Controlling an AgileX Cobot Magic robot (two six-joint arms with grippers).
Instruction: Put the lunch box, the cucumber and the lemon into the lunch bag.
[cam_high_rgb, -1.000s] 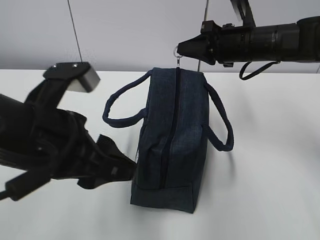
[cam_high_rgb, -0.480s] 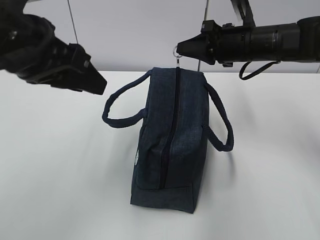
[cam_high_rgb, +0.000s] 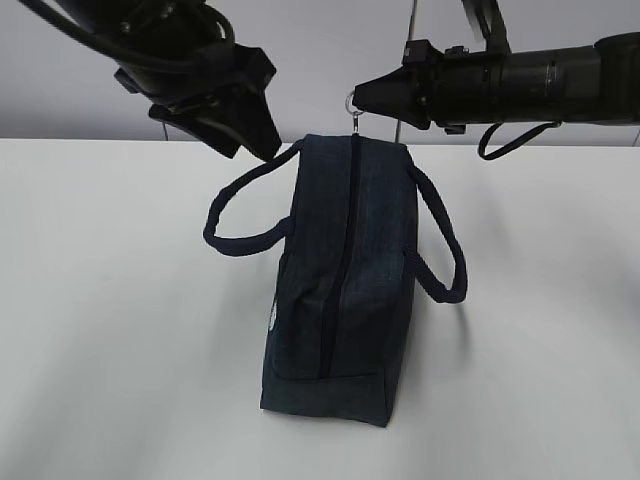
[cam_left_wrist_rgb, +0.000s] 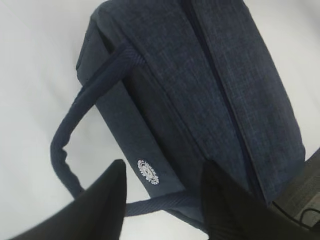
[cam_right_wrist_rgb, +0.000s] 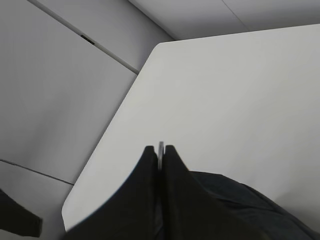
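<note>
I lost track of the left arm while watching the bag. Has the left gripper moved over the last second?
Yes. The left gripper has swung up, from low beside the lunch bag to above its left handle. The bag itself stayed put.

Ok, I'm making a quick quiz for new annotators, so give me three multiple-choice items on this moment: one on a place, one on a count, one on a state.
1. Where is the right gripper?
A. At the zipper's ring pull, at the far end of the lunch bag
B. Under the table
C. On the near end of the bag

2. How many looped handles does the bag show?
A. None
B. Two
C. Four

3. How do the left gripper fingers stand?
A. Apart, holding nothing
B. Closed on a lemon
C. Closed on a handle

Answers: 1 A, the right wrist view shows the thin metal ring between the shut fingers. 2 B, one loop lies on each side in the exterior view. 3 A, the left wrist view shows a gap with the bag below.
</note>
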